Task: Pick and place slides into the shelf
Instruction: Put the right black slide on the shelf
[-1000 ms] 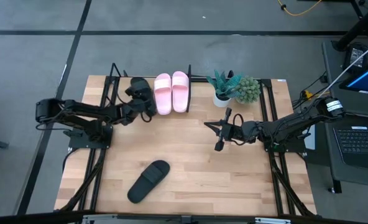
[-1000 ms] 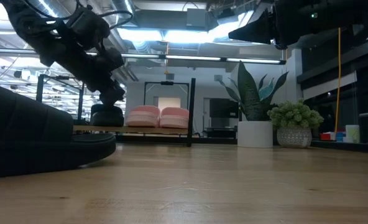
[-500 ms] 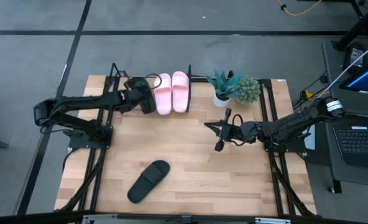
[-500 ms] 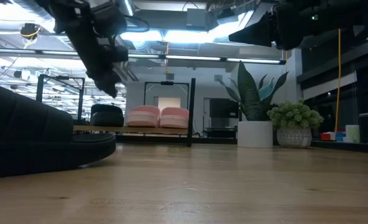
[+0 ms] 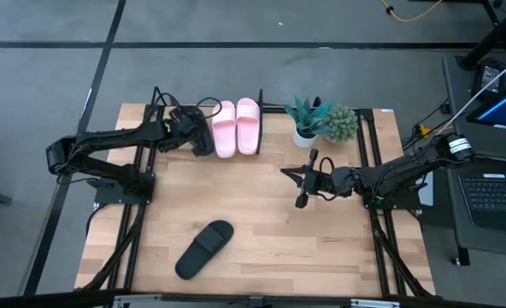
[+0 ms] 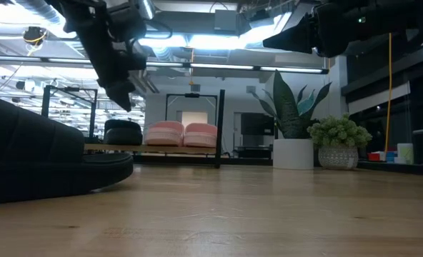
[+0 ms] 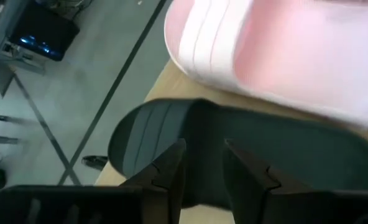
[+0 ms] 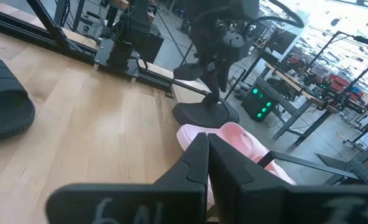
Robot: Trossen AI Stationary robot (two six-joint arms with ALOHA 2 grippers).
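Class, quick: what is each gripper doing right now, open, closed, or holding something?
Left gripper: open, holding nothing, above the black slide on the shelf.
Right gripper: closed, empty, over mid-table.

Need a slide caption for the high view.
Left gripper above shelved black slide; second black slide waits on table.

One camera looks straight down on the counter (image 5: pixel 321 248); another looks level across it; both show the shelf (image 6: pixel 197 148).

Two pale pink slides (image 5: pixel 237 127), two matte black slides (image 5: pixel 205 248), light wooden table (image 5: pixel 270 222).
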